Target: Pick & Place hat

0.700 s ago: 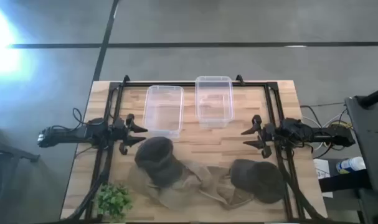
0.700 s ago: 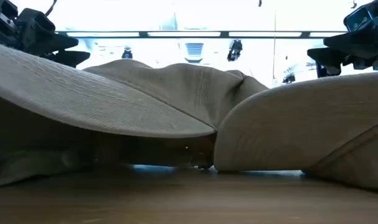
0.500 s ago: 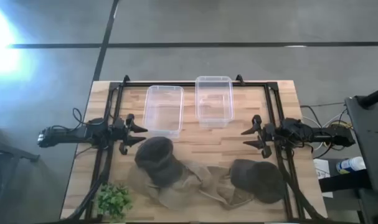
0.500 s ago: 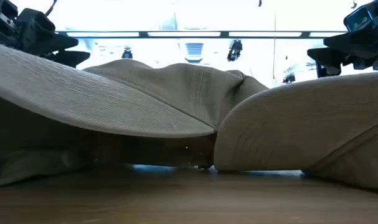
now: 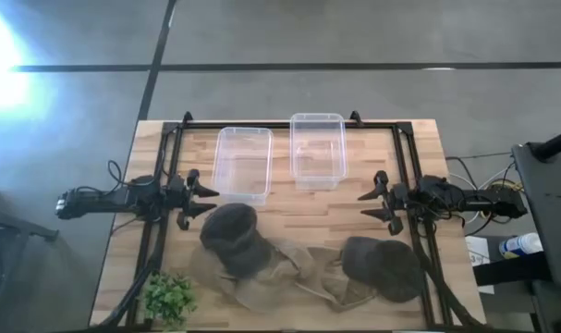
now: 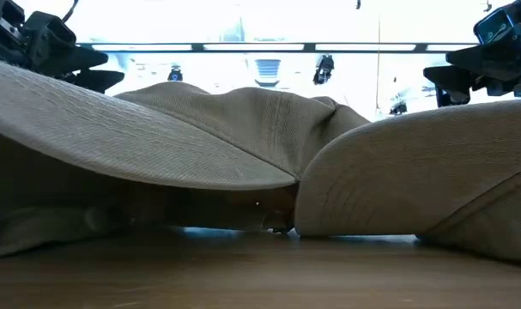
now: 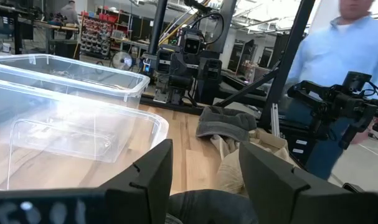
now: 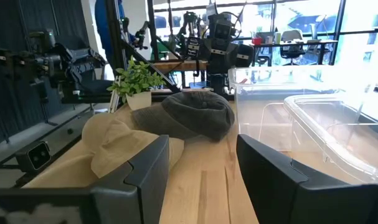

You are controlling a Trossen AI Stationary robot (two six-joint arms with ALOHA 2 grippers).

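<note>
Several hats lie in a heap at the table's near side. A dark grey hat (image 5: 232, 239) rests left of centre, another dark grey hat (image 5: 383, 266) to the right, and tan hats (image 5: 298, 277) sprawl between them, filling the low view (image 6: 243, 137). My left gripper (image 5: 204, 196) hovers open at the table's left, just beyond the left grey hat (image 7: 213, 208). My right gripper (image 5: 372, 203) hovers open at the right side, beyond the right grey hat; in its wrist view the far grey hat (image 8: 195, 115) and a tan hat (image 8: 117, 146) show ahead.
Two clear plastic bins stand at the table's far side, one left of centre (image 5: 243, 163) and one at centre (image 5: 317, 148). A small green plant (image 5: 167, 298) sits at the near left corner. A black frame (image 5: 289, 123) borders the table. A person (image 7: 338, 74) stands beyond the right side.
</note>
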